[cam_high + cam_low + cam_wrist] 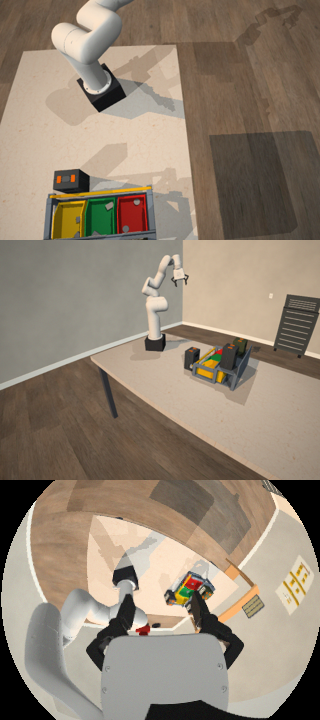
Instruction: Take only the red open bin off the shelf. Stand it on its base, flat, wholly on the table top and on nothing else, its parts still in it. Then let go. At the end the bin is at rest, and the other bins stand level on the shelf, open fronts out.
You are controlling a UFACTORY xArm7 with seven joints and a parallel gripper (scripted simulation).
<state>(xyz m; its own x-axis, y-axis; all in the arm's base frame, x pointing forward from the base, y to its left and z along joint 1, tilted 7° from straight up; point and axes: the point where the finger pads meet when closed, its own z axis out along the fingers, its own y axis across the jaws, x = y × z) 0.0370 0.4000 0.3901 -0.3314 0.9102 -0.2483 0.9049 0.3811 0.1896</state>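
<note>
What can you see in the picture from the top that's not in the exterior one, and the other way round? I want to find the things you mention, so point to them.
Only the top view shows the round grey parts [136, 201] inside the red bin.

Only the exterior view shows the gripper [181, 284] with its fingers open, and the green case [240, 346].

Both show the red bin [132, 214] [219, 351] and the arm's black base [111, 99] [154, 344].
</note>
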